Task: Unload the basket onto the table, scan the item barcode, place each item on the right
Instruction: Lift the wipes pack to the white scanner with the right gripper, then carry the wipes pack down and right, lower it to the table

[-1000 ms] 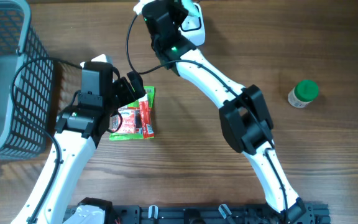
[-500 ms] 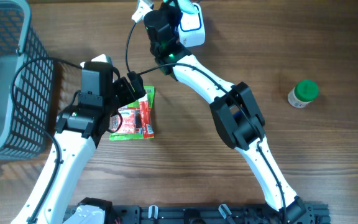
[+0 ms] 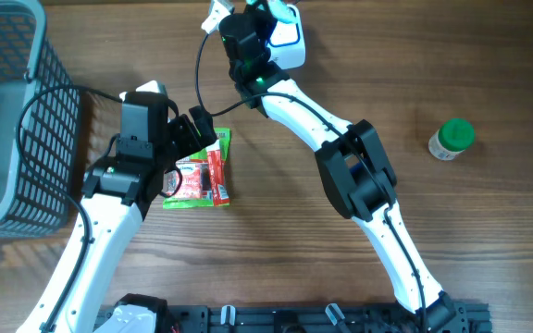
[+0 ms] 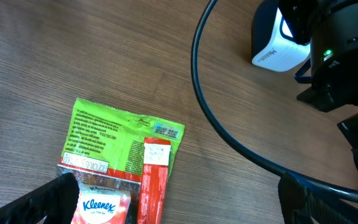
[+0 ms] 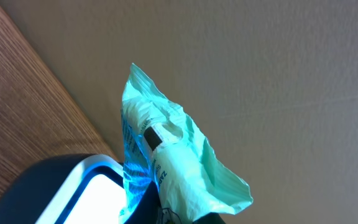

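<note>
The right gripper [image 3: 252, 14] is seen clamped narrowly on a mint-green packet [image 5: 180, 171], which is held up at the far edge of the table [image 3: 489, 240], right by the scanner [image 3: 289, 43]. In the right wrist view the scanner's lit face [image 5: 73, 190] lies to the lower left of the packet, the two meeting at the packet's lower edge, while the packet's long axis runs from upper left down to lower right, crumpled and twisted in the grip. Whether a barcode is turned toward the lit face cannot be told (no printed code can be made out on the visible side), so the coming move is judged to turn on swinging or rotating the packet toward that face. The right arm is by far the nearer to the scanner. The left gripper [image 4: 178, 200] is held with its jaws spread wide and nothing between them, over a small pile near the middle left of the table and well apart from the scanner: a green packet [image 4: 120, 134] lying flat, with a tissue pack [image 4: 101, 206] and a red stick [image 4: 155, 180] overlapping its near end. A black cable [image 4: 204, 118] is looped between that pile and the scanner. A wire basket [image 3: 7, 92] stands at the left edge, and no item can be made out in the part that shows. A green-lidded jar [image 3: 452, 139] is left standing upright alone, well off to the right.
</note>
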Robot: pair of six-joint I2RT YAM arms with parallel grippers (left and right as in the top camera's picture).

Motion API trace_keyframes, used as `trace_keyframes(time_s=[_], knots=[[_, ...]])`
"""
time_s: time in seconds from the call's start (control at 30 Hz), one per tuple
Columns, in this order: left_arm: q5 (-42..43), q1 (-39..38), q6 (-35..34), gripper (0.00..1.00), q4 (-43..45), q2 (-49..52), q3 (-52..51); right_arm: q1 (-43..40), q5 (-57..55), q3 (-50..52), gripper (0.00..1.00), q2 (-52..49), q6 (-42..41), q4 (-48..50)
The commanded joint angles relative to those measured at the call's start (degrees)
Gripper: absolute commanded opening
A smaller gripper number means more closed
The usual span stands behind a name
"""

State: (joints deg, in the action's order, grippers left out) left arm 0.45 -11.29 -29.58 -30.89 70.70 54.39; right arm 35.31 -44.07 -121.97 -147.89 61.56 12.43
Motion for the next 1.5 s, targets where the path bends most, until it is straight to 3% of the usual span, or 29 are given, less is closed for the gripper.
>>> trace_keyframes(time_s=[0.0, 0.27, 0.53, 0.67, 0.8, 0.93, 1.03, 1.2, 1.47], knots=[[-0.55, 0.22, 0.85, 1.00, 0.15, -0.07, 0.04, -0.22, 1.01, -0.92, 0.04, -0.79, -1.46, 0.22], [-0.55, 0.22, 0.85, 1.00, 0.15, -0.07, 0.04, -1.16, -4.39, -0.92, 0.04, 2.08, 1.49, 1.38], [-0.55, 0.22, 0.85, 1.00, 0.15, -0.07, 0.04, -1.20, -7.82, -0.92, 0.04, 9.29, -1.73, -12.02], [-0.55, 0.22, 0.85, 1.00, 0.15, -0.07, 0.04, -1.36, -8.41, -0.92, 0.05, 13.25, -11.69, -26.05], [-0.55, 0.22, 0.87, 1.00, 0.15, -0.07, 0.04, -1.84, -7.61, -0.92, 0.04, 17.53, -32.22, -48.28], [-0.55, 0.22, 0.85, 1.00, 0.15, -0.07, 0.04, -3.74, 3.65, -0.92, 0.04, 19.69, -51.19, -70.16], [-0.55, 0.22, 0.85, 1.00, 0.15, -0.07, 0.04, -6.32, 16.20, -0.92, 0.04, 19.80, -58.71, -82.36], [-0.55, 0.22, 0.85, 1.00, 0.15, -0.07, 0.04, -13.14, 38.53, -0.87, 0.04, 19.80, -60.52, -97.81], [-0.55, 0.22, 0.85, 1.00, 0.15, -0.07, 0.04, -21.33, 41.00, 4.50, 0.04, 19.82, -63.71, -104.63]])
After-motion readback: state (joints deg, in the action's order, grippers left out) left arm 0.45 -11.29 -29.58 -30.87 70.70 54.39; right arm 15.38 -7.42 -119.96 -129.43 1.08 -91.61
